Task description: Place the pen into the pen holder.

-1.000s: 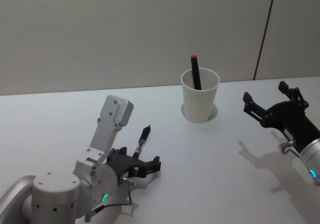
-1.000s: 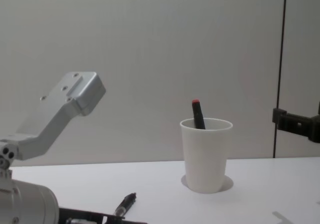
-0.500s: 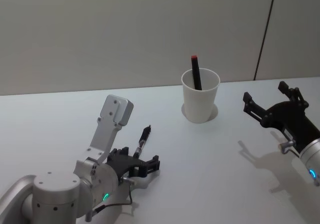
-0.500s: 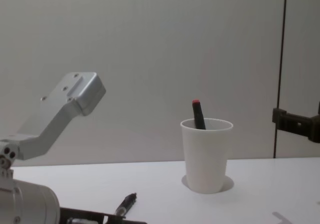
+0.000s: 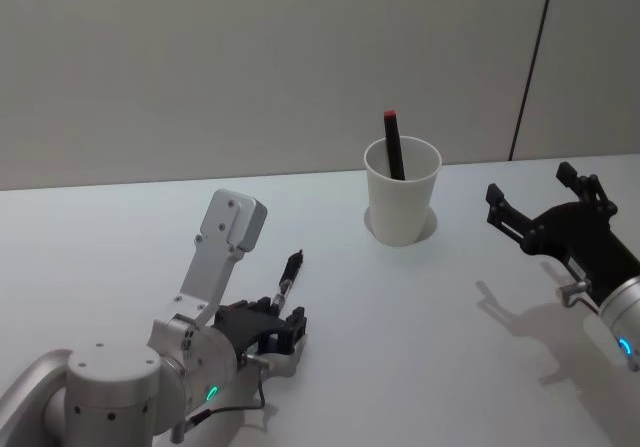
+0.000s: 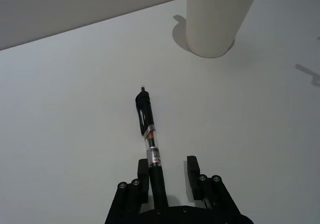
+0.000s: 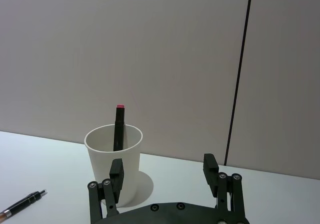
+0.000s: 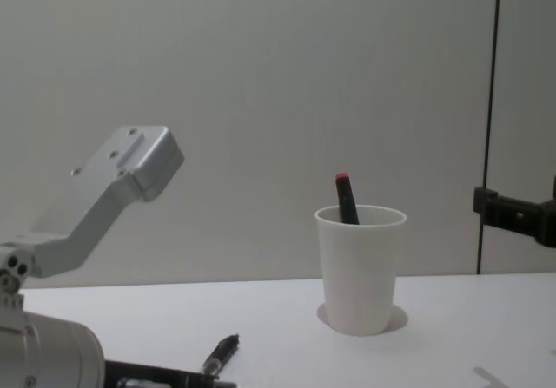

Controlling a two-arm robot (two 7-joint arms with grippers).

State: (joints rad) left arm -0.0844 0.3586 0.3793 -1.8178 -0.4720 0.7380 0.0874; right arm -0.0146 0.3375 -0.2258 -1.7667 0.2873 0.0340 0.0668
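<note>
White table (image 5: 120, 237), plain grey wall behind. Left gripper (image 6: 168, 173): nearer than the pen holder (image 5: 401, 202) and to its left, fingers parted astride the writing end of the pen (image 6: 148, 131), not yet clamped. The pen lies flat, clip end towards the holder. Right gripper (image 5: 532, 187): spread, empty, right of the holder.

Risk: an end grip may let the pen pivot. The red-capped marker (image 5: 392, 147) standing inside may block entry.

Open table separates pen and holder. The far edge runs just behind the holder.

A plain grey wall (image 5: 250, 67) with one dark vertical seam (image 5: 530, 62) backs the white table (image 5: 400, 317).
</note>
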